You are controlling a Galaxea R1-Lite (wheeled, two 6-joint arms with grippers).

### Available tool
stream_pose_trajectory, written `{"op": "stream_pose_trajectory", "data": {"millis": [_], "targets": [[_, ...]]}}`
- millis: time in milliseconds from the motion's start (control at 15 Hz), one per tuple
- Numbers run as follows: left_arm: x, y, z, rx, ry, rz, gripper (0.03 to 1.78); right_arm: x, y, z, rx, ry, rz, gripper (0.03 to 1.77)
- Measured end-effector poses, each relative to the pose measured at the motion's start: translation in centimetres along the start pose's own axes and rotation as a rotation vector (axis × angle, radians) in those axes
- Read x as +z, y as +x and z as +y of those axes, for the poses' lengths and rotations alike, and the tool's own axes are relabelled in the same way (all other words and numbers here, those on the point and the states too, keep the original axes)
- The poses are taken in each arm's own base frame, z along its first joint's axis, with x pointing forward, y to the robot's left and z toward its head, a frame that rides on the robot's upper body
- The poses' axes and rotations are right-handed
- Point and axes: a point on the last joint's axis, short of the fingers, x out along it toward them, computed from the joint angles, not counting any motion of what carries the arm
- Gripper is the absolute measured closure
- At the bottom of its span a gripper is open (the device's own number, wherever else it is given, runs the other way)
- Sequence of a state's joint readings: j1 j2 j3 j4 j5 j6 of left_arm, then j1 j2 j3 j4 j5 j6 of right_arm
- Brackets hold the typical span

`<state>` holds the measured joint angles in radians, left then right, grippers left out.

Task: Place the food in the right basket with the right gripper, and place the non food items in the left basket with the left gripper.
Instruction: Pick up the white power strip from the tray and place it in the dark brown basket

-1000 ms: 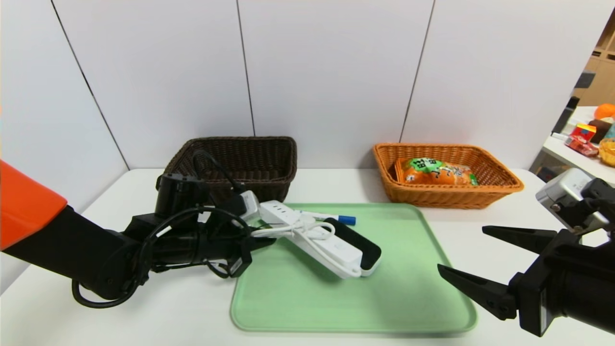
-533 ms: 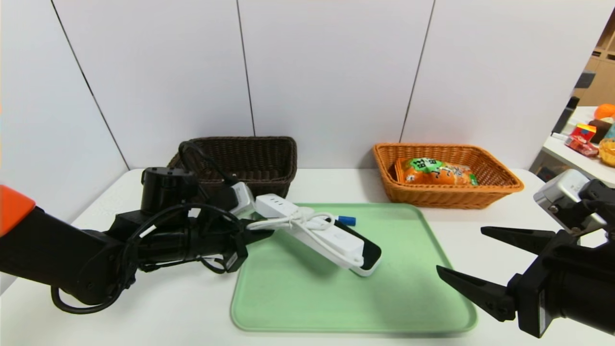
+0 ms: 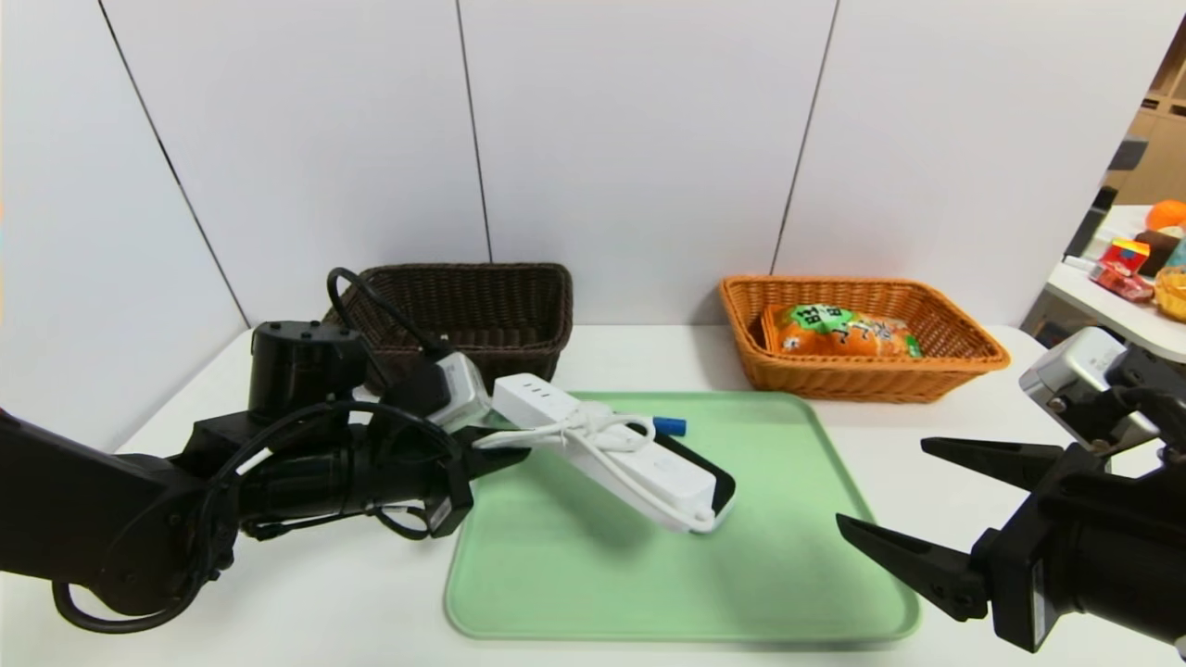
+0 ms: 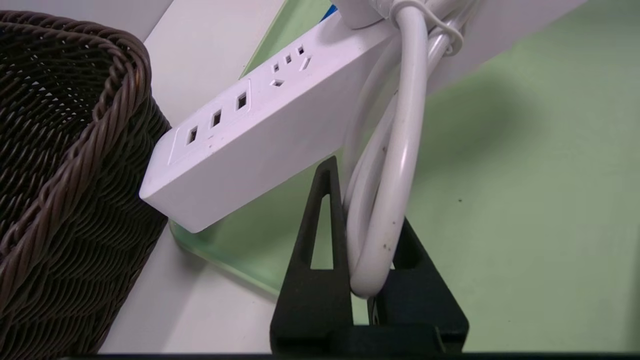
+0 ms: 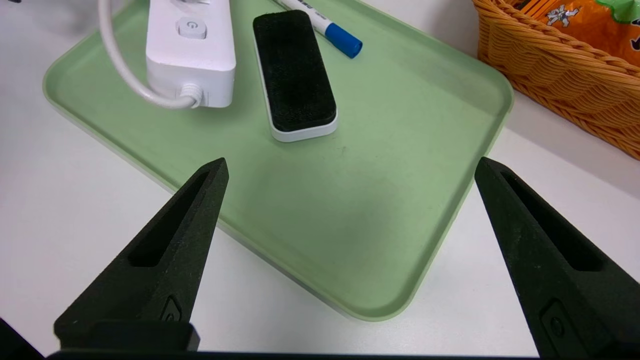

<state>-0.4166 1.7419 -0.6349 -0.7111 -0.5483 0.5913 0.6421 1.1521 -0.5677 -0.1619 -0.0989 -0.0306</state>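
Right now my right gripper waits spread wide at lower right (its snack bag already lies in the orange basket). Left of centre, I have the left gripper pinching the power strip's cord, tilted above the green tray. Next I'd carry it up-left over the dark basket's rim.

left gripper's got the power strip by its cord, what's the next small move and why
Probably lift a bit more, then swing toward the dark brown basket. The left gripper is shut on the coiled cord, but the power strip hangs tilted, its far end low over the green tray, beside the eraser. The right gripper waits open.
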Motion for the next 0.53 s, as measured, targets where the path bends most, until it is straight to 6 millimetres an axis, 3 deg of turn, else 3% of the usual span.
{"op": "stream_pose_trajectory", "data": {"millis": [533], "targets": [[1.1, -1.6, -1.7, 0.017, 0.019, -0.008, 1.66, -0.1, -0.1, 0.1, 0.002, -0.001, 0.0, 0.1]]}}
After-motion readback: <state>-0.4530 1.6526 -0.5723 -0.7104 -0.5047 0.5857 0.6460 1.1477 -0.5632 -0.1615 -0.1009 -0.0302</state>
